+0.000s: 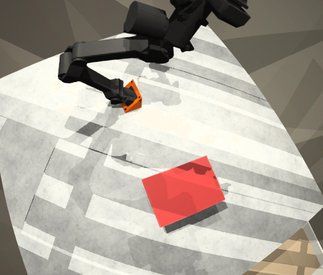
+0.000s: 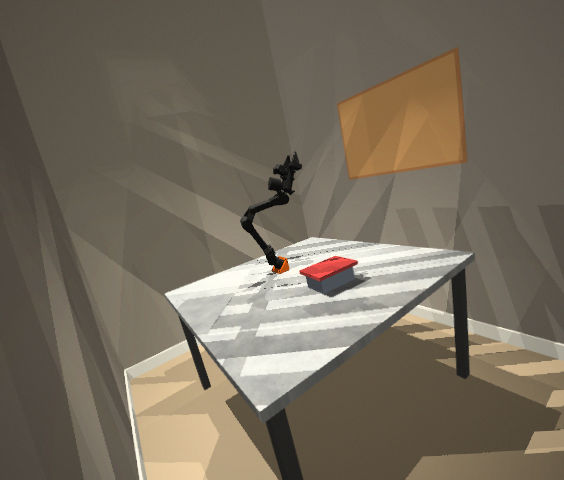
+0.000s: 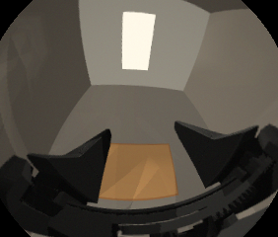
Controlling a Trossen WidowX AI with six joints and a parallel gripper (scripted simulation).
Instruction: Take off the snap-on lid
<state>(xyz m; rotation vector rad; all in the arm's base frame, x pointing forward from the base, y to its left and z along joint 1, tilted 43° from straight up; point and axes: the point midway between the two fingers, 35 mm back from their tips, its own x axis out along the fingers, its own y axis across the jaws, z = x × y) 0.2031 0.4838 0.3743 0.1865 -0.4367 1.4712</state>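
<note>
The red lid (image 1: 182, 192) (image 2: 329, 267) sits on top of the blue-grey storage box (image 2: 331, 284), its flat face up. The box stands on the table (image 1: 111, 231) (image 2: 292, 356). My gripper (image 2: 291, 156) (image 3: 143, 128) is open, with nothing between its fingers. It is raised high above the table, well away from the box, and points up toward the far wall and ceiling. In the top view it is partly cut off at the top edge. The box and lid do not show in the wrist view. The box's inside is hidden by the lid.
The arm's orange base (image 1: 138, 103) (image 2: 283, 266) stands on the table, a short way from the box. An orange panel (image 2: 404, 118) (image 3: 139, 173) is on the wall behind. The table's edges drop to the floor.
</note>
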